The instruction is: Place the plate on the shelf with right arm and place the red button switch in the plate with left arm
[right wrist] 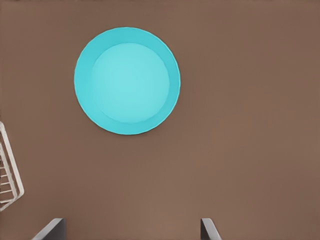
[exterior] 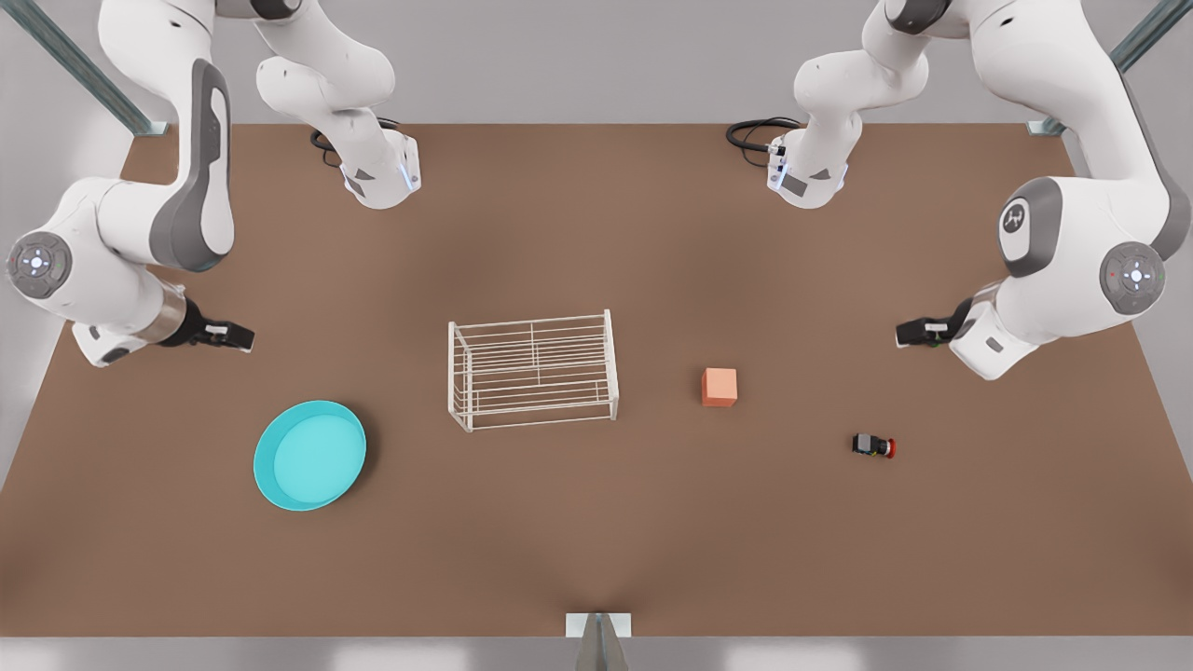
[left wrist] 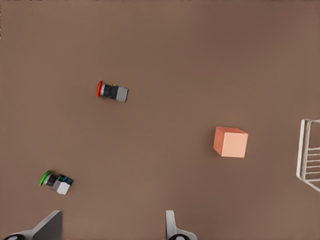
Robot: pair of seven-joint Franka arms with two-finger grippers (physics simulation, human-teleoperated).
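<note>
A: Which arm is sitting nearer the round, shallow turquoise plate [exterior: 309,455]?

B: The right gripper [exterior: 231,335], at the front view's left; it is hovering with fingers spread wide and empty, the plate lying flat on the brown table [exterior: 596,540] just ahead of it. The white wire shelf [exterior: 532,370] is standing mid-table, beside the plate.

A: And the small black-and-grey red button switch [exterior: 873,445]?

B: It is lying on its side near the left gripper [exterior: 918,332], also wide and empty, its long axis crosswise, red cap pointing away from the salmon cube [exterior: 719,386]. A green-capped switch [left wrist: 56,182] is lying close by.
</note>
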